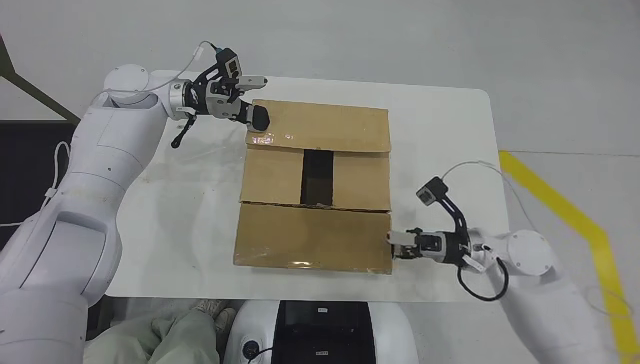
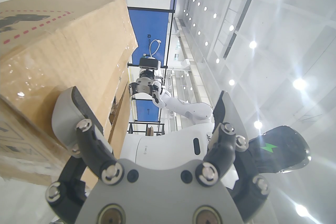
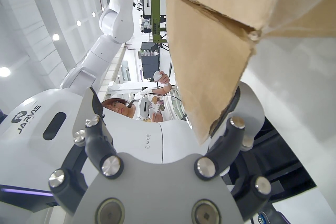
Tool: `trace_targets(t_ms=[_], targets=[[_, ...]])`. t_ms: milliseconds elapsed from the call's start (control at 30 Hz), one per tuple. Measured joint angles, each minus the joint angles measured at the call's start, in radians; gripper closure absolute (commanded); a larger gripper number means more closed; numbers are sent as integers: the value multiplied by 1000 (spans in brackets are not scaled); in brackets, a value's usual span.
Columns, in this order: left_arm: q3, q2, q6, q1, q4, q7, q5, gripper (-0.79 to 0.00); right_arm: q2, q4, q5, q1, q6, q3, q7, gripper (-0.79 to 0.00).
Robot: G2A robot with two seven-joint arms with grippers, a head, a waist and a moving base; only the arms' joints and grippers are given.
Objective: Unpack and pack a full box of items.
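Observation:
A large cardboard box (image 1: 315, 184) stands in the middle of the white table, its top flaps folded nearly flat with a dark slot (image 1: 317, 176) between them. My left gripper (image 1: 256, 116) is at the box's far left corner; in the left wrist view it (image 2: 148, 114) is open, one finger (image 2: 76, 107) resting on the box's top flap. My right gripper (image 1: 396, 241) is at the near right corner. In its own view it (image 3: 162, 107) is open, with the corner of a flap (image 3: 207, 72) reaching between the fingers, close to one pad (image 3: 225, 114).
Bare table (image 1: 445, 134) lies to the right of the box and a narrower strip (image 1: 205, 194) to its left. The near table edge runs just below the box. A yellow floor stripe (image 1: 560, 204) passes beyond the table's right side.

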State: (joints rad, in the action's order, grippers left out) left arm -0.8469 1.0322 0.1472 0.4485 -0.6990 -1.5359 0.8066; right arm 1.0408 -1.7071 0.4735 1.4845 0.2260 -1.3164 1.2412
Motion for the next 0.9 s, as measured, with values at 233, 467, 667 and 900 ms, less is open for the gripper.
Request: trace_targets(t_ms=[233,467,667,900], targets=[[0,0,0,0,0,0,0,-785,-2,-31,64,7,41,-15,3,-785],[0,0,0,0,0,0,0,-785,-2,-50,62,-15,79,-15,-28,-785],[0,0,0,0,0,0,0,-785,-2,-56,46,-21,104,-24,-78,-785],[0,0,0,0,0,0,0,-785,-1,-52,17,-46,129,-26,-126,-785]])
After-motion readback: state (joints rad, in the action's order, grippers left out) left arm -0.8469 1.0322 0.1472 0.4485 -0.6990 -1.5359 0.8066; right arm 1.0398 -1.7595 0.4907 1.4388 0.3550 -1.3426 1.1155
